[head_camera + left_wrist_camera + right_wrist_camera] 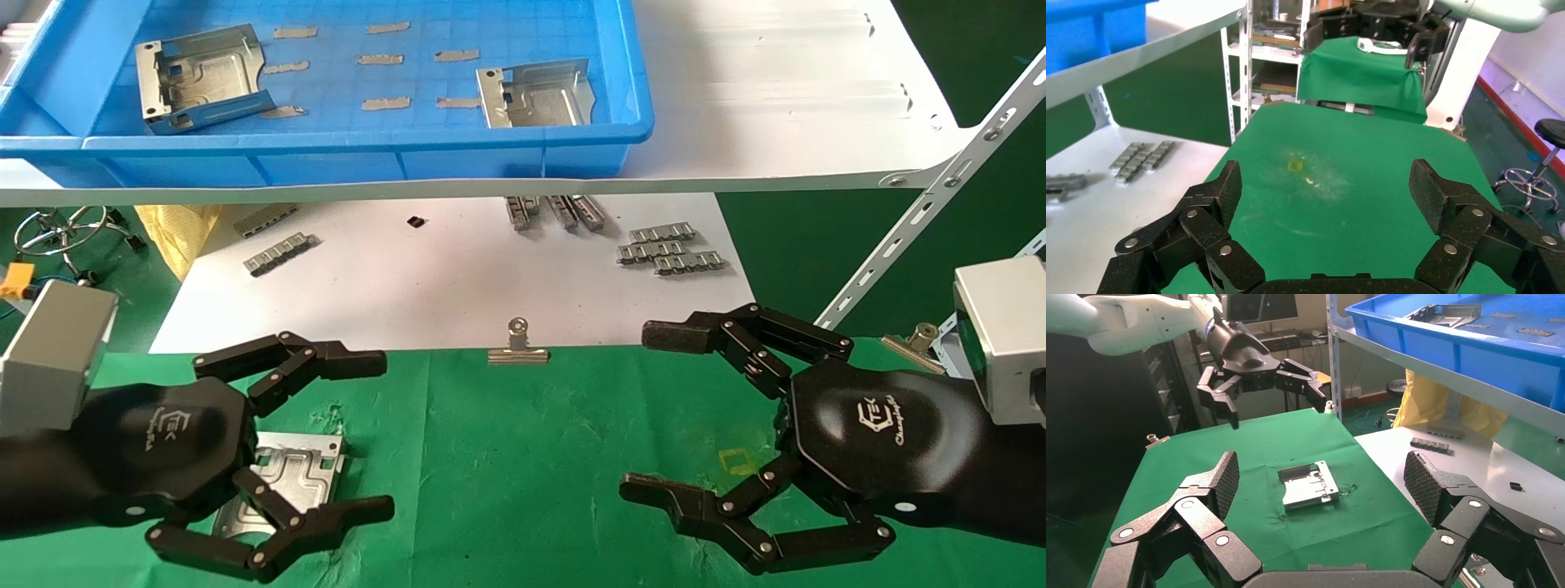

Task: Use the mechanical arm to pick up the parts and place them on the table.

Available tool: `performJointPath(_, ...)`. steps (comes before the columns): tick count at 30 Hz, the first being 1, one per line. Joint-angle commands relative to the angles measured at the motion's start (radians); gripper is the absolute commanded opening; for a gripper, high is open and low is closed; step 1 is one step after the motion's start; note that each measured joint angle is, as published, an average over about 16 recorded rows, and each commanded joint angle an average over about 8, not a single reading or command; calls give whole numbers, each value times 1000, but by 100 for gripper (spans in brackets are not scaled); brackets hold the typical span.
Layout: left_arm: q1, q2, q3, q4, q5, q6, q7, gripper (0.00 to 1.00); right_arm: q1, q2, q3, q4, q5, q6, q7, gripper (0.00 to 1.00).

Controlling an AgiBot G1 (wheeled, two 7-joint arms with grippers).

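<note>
One silver bracket lies flat on the green cloth table, partly hidden under my left hand; it also shows free on the cloth in the right wrist view. My left gripper is open and empty, held above that bracket; its own view shows only bare cloth between the fingers. My right gripper is open and empty at the right over the cloth, apart from the bracket. Two more brackets sit in the blue bin, one at the left and one at the right.
The blue bin stands on a white board shelf above the table's far side. Below it lie ridged grey strips on white sheet. A binder clip sits at the cloth's far edge. A slanted shelf strut is at right.
</note>
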Motion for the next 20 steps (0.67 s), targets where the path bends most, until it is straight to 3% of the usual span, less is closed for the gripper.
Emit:
performJointPath(1, 12, 2, -23, -12, 4, 4, -6, 100, 0, 0, 0, 0, 0, 0, 0, 100)
performJointPath(20, 112, 23, -217, -108, 33, 39, -57, 100, 0, 0, 0, 0, 0, 0, 0, 100)
